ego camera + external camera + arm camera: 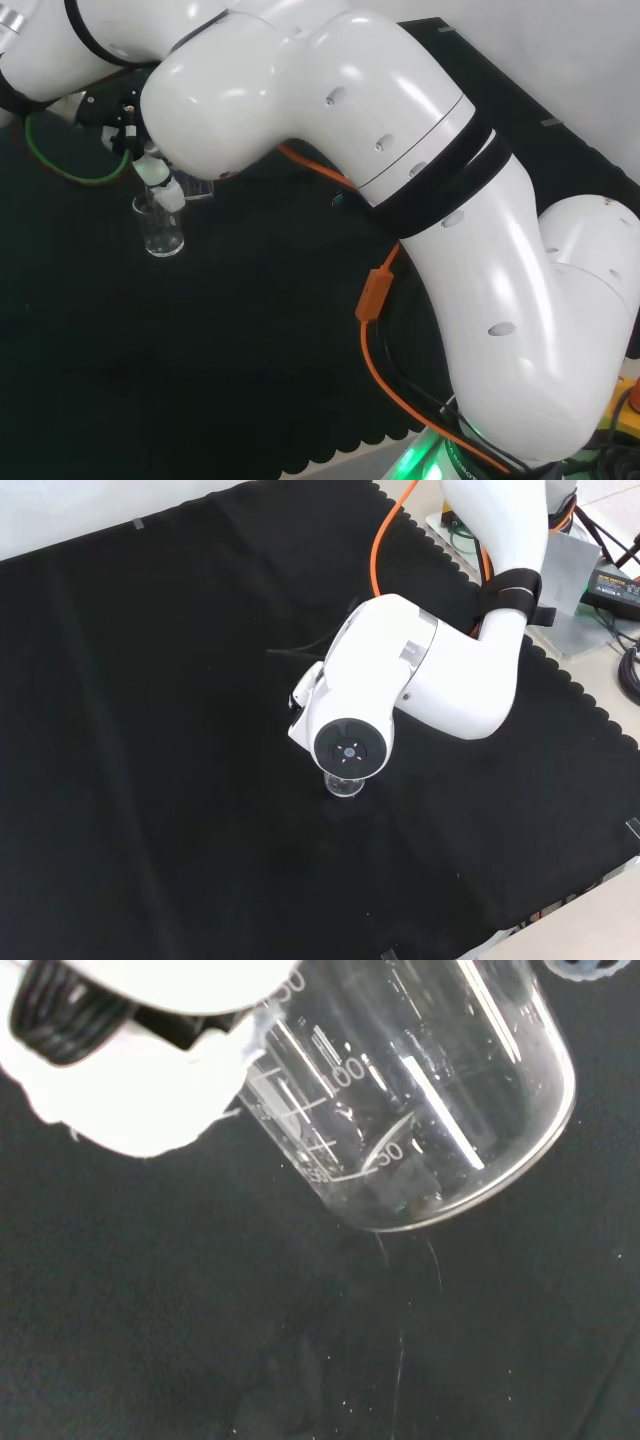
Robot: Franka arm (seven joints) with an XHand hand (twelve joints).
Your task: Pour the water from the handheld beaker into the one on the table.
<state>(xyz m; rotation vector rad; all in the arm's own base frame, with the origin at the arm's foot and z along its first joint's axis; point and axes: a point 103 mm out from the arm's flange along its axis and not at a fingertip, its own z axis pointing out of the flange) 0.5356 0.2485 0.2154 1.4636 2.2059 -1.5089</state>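
In the wrist view a clear graduated beaker point(430, 1110) is seen close up and tilted, with the white fingers point(130, 1090) of my hand curled against its side. A thin curved line near its lowest marks may be a little water. In the head view the hand point(158, 178) hangs just over a second clear beaker point(161, 228) that stands upright on the black cloth. I cannot tell whether that beaker holds any liquid. In the front view its glass base point(343, 785) peeks out under the arm's round grey cap point(350, 751).
Black cloth point(150, 730) covers the bench with open room on all sides of the standing beaker. A green cable point(70, 170) loops at the head view's far left. An orange cable point(375, 290) runs along the arm. The cloth's scalloped edge point(330, 455) is near.
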